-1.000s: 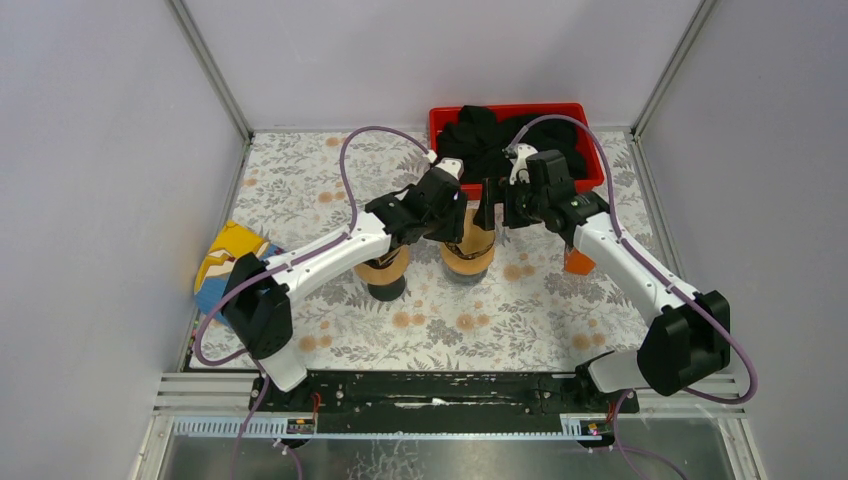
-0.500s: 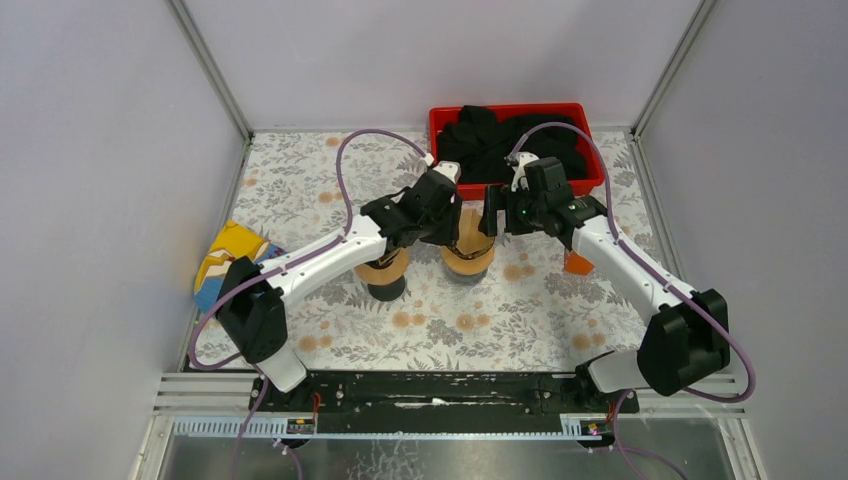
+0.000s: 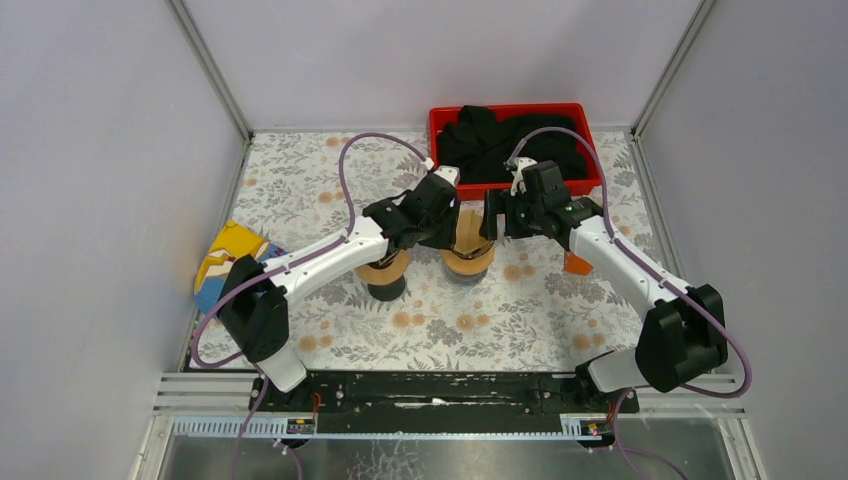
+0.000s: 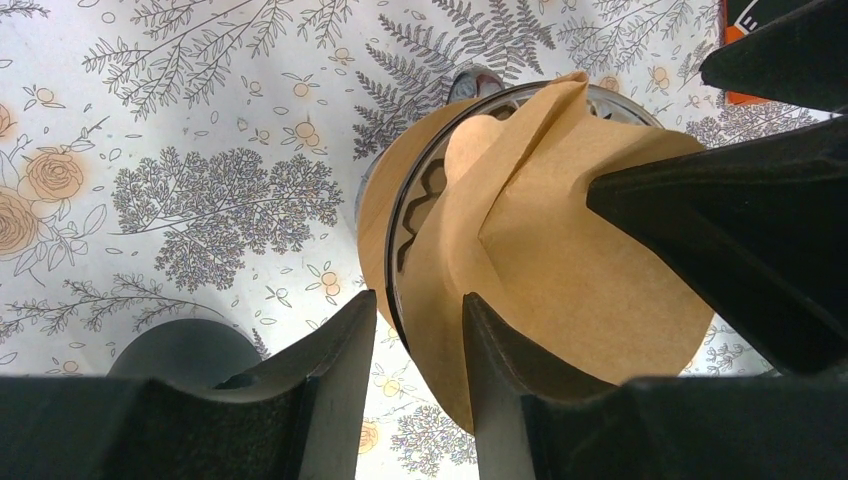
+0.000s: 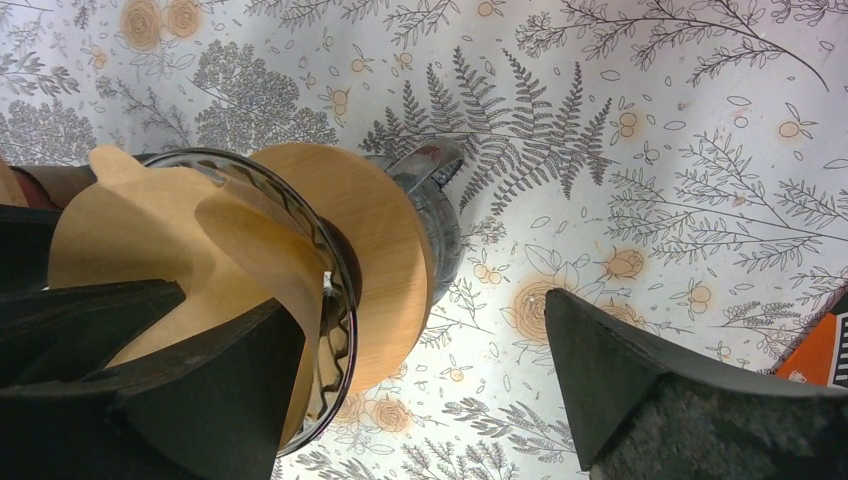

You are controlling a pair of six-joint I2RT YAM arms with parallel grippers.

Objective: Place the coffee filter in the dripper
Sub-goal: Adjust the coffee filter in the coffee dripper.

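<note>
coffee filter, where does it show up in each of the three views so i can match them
Top external: the coffee filter is just above centre, a small tan patch standing in the dripper.
Left wrist: centre right, a big tan fold filling the dripper's mouth.
Right wrist: left side, tan paper inside the glass rim.
Shared landmark: the dripper's wooden collar, also seen from the right wrist.

The left arm (image 3: 320,255) and right arm (image 3: 620,255) are stretched forward and angled inward, with the left gripper (image 4: 418,305) and right gripper (image 5: 415,320) set close together, tips facing. The left fingers (image 4: 325,370) are held narrowly apart, and the right fingers (image 5: 620,370) are spread wide.
</note>
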